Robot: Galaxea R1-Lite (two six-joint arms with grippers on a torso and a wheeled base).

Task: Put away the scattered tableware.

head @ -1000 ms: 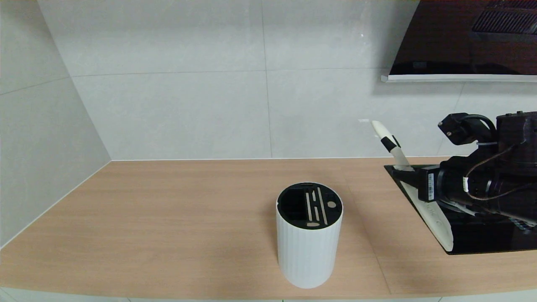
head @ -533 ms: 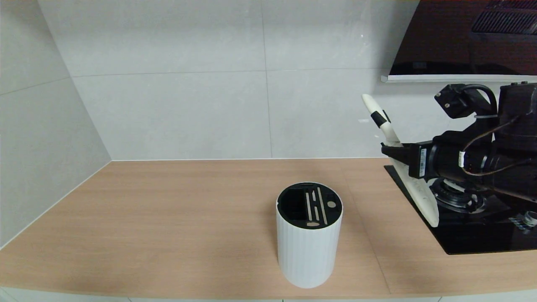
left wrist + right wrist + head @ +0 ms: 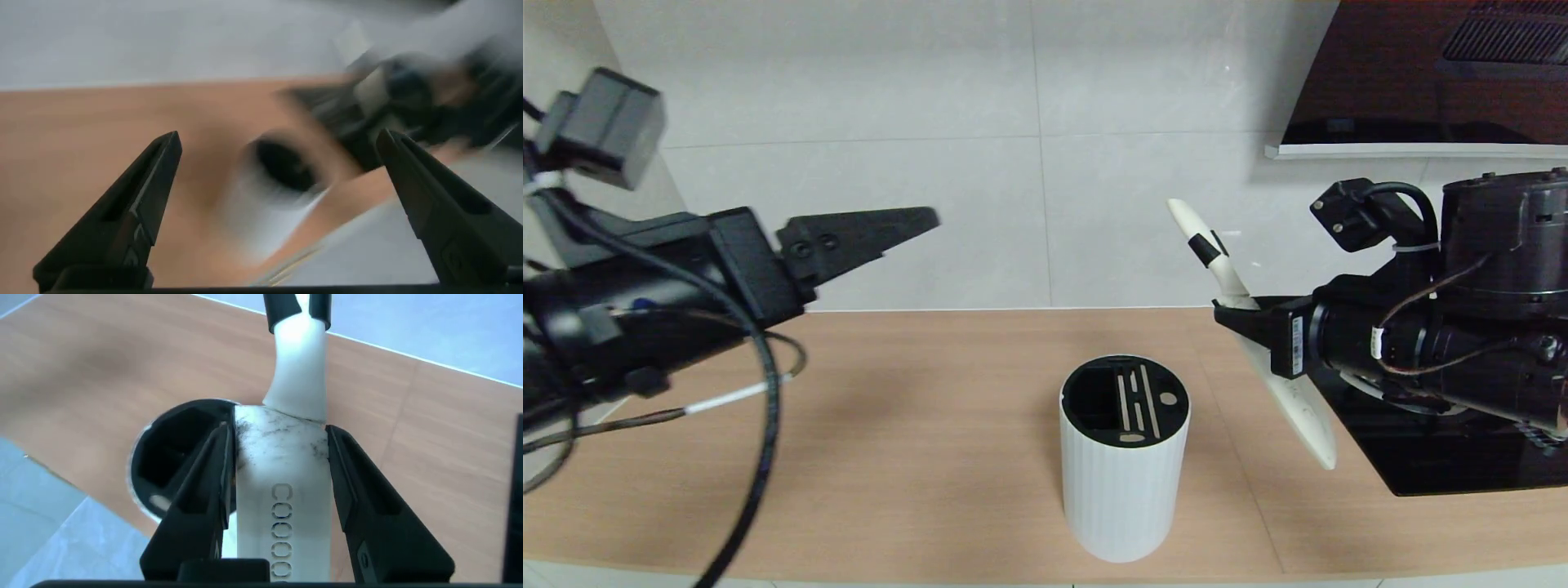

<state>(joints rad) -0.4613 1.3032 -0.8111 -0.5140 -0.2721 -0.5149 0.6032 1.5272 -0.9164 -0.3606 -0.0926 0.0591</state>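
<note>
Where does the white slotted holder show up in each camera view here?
Head view: the holder stands mid-counter, near the front edge.
Left wrist view: the holder is blurred, framed between the open left gripper fingers.
Right wrist view: the holder has its black top showing behind the knife clamped in the right gripper.
Shared landmark: the wooden counter beneath it.

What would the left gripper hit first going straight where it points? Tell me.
The left gripper, open, points across above the white holder, toward the white knife held in the right gripper. That knife looks the likeliest first contact, though depth is unclear.
</note>
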